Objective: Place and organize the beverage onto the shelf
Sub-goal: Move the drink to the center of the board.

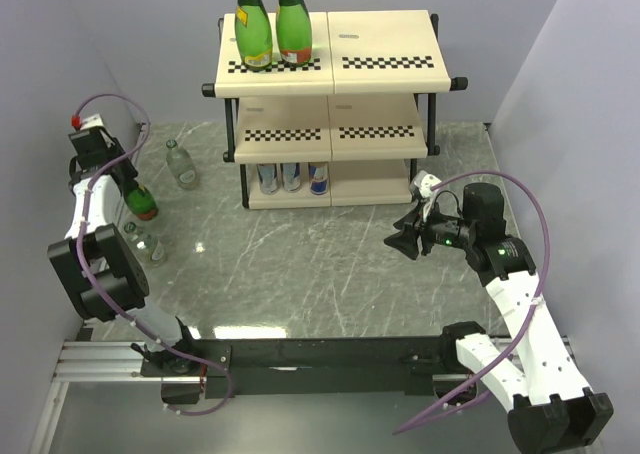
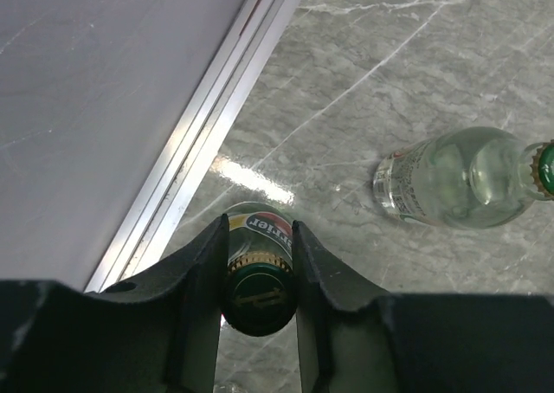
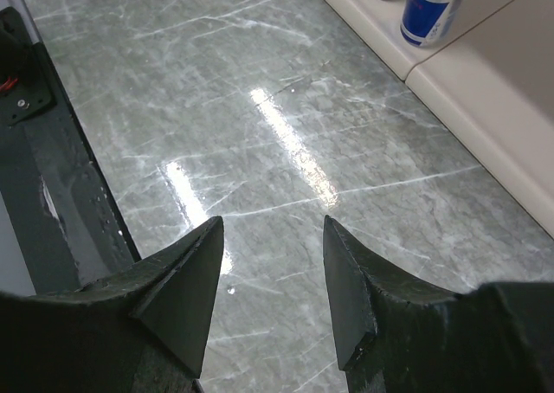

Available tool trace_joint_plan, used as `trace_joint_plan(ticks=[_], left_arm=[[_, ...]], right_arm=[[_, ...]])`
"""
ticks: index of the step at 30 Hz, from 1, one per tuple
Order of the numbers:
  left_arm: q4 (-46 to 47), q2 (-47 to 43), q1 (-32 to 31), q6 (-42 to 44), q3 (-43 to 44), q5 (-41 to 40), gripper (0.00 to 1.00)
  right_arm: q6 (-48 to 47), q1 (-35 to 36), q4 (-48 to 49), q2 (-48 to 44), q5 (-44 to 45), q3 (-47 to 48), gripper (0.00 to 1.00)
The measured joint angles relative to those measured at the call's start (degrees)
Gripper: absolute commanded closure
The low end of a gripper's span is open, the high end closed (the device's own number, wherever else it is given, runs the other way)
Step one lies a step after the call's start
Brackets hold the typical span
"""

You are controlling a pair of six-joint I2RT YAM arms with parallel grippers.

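The left gripper [image 2: 257, 259] is squeezed tight on the top of a dark green glass bottle with a green-and-gold cap [image 2: 256, 293], with one black finger on each side of its neck. The bottle is upright at the far left of the grey marble table [image 1: 330, 264], close to the pale wall [image 2: 95, 90] and the silver metal rail [image 2: 203, 142] at the wall's foot. I cannot tell if the bottle's bottom touches the table. It is well apart from the shelf, off to the shelf's left.

Two small clear glass bottles stand near it. One [image 1: 180, 164] is farther back, toward the shelf. The other [image 1: 150, 242] is closer to the arms' bases.

The three-board cream shelf with black-and-white checkered strips and a black metal frame [image 1: 385, 44] stands at the back middle of the table. On the left half of its top board, two tall green glass bottles [image 1: 253, 29] stand side by side. On the left half of its bottom board, three blue-and-silver drink cans [image 1: 292, 177] stand in a row.

The right gripper [image 3: 272, 237] hangs over the table in front of the shelf's right side. Its two fingers are apart and hold nothing — only bare table shows between them.
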Motion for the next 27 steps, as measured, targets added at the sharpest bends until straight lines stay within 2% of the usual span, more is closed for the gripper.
trace_joint_plan(ticks=[5, 10, 19, 27], left_arm=[[-0.04, -1.75, -2.12, -0.04, -1.46, -1.29, 0.99], [-1.88, -6.21, -7.1, -0.04, -4.98, -2.86, 0.99], [-4.98, -19.34, -13.38, -2.12, -11.67, -2.47, 0.99], [-7.56, -28.89, -24.81, -4.57, -13.44, -0.28, 0.99]], right_arm=[[0.0, 0.0, 0.0, 0.11, 0.02, 0.0, 0.43], [0.0, 0.0, 0.0, 0.11, 0.04, 0.02, 0.43], [-0.15, 0.0, 0.0, 0.11, 0.26, 0.02, 0.43], [-0.2, 0.0, 0.0, 0.11, 0.5, 0.02, 0.43]])
